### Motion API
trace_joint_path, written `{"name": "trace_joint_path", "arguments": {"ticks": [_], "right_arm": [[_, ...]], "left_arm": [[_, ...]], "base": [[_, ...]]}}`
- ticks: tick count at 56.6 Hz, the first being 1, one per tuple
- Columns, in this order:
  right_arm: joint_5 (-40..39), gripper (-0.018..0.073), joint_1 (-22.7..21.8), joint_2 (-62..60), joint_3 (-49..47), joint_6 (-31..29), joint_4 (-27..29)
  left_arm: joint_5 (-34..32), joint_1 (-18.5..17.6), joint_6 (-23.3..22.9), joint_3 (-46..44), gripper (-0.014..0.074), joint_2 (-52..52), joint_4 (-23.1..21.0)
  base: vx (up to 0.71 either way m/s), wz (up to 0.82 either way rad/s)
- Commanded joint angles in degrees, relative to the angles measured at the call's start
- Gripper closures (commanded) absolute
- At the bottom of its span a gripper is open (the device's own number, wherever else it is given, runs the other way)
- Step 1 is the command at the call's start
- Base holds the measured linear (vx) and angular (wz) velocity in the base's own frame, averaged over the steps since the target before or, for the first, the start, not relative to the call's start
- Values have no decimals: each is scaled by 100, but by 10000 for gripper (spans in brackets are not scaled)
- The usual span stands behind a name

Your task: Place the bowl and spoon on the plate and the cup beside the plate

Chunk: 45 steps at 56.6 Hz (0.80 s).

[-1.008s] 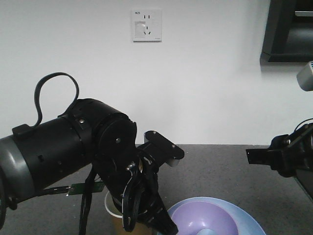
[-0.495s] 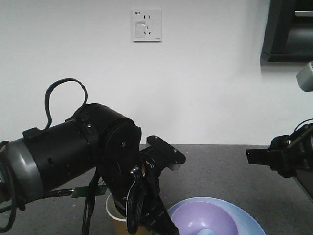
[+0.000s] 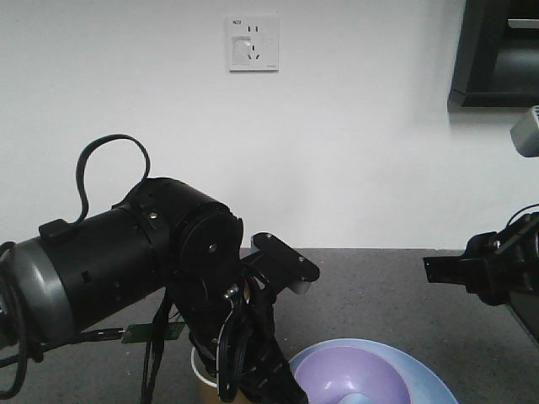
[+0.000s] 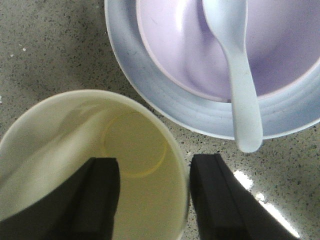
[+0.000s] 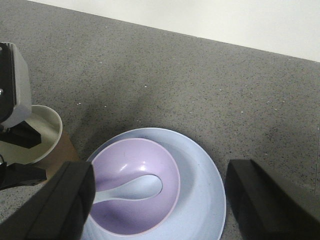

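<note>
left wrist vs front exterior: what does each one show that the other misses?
Only the left wrist view: the left hand straddling the cup rim, one finger inside and one outside, and the full spoon, scoop in the bowl, handle crossing the plate rim.

Only the front view: the right hand off to the side away from the dishes, plus the wall outlet.

Both: cup beside plate, bowl on plate.

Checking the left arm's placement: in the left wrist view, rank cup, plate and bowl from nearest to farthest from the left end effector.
1. Cup: one finger of the left end effector inside, one outside its wall.
2. Plate: just beyond the cup, upper right.
3. Bowl: farther up, on the plate.
</note>
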Motion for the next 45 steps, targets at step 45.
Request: {"name": "trace_joint_path", "arguments": {"ticks": [45], "right_arm": [[-311,-16,-19,-91,-185,-39,57]], "left_arm": [[62,-22,-849,-1122,253,-1093,493]], "base": [[0,0]]}}
